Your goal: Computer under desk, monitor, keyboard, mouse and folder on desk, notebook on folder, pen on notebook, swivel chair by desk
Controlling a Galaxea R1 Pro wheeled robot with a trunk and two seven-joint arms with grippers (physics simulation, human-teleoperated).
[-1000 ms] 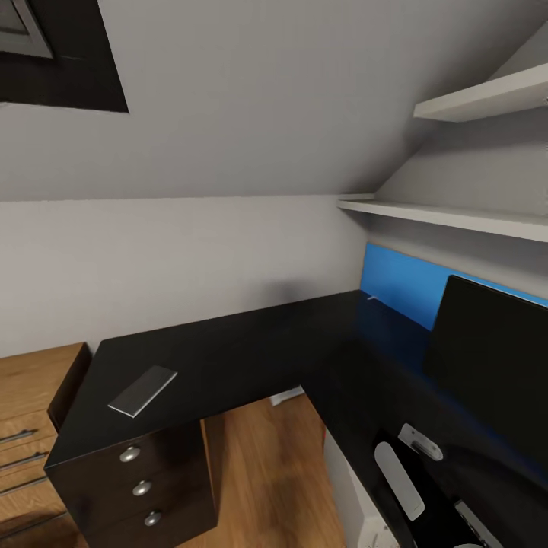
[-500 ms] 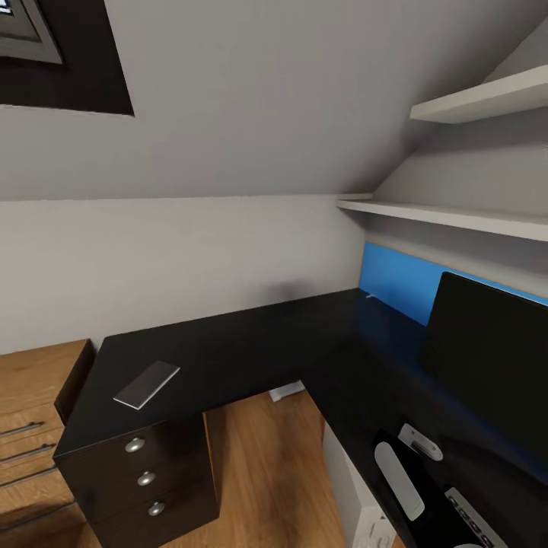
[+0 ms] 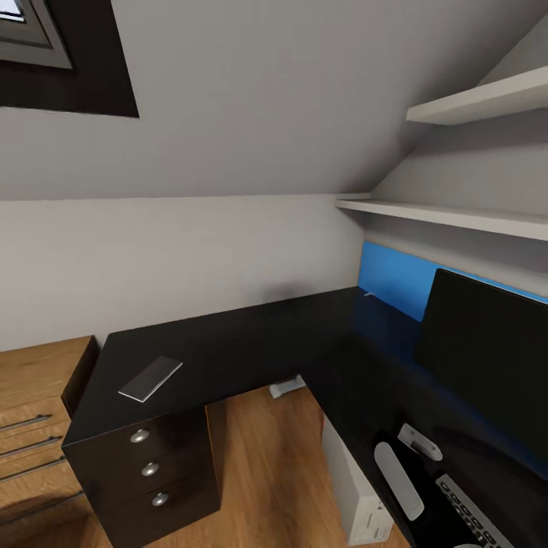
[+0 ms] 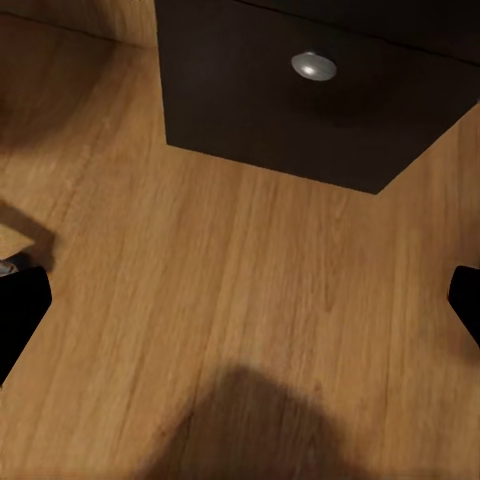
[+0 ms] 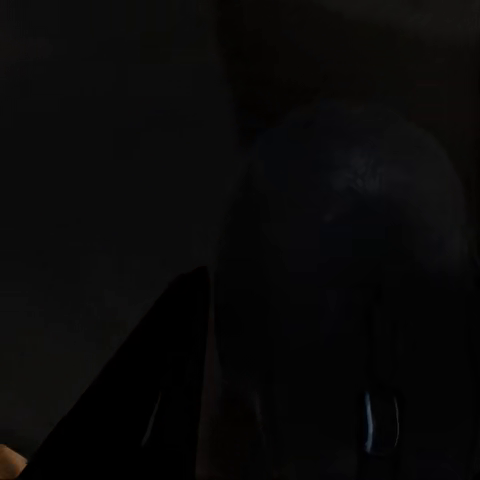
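Worktop: you face the long black L-shaped desk (image 3: 251, 342), its inner corner ahead; round-knobbed drawers (image 3: 150, 468) sit under its left end.
Notebook: the thin dark grey rectangular notebook (image 3: 151, 377) lies flat near the worktop's left end, above the drawers.
Monitor: the wide flat black monitor (image 3: 487, 358) stands on the worktop's right wing, along its rear edge.
Keyboard: the slim silver-grey keyboard (image 3: 472, 517), partly cut off, lies on the right wing near the front edge, in front of the monitor.
Computer: the white-grey tower computer (image 3: 354, 487) stands on the wooden floor (image 3: 266, 464) under the right wing.
Left end effector: your left wrist view shows dark fingertips (image 4: 20, 310) set wide apart over the floor, nothing between them.
Right end effector: its view is too dark; you cannot tell its state.
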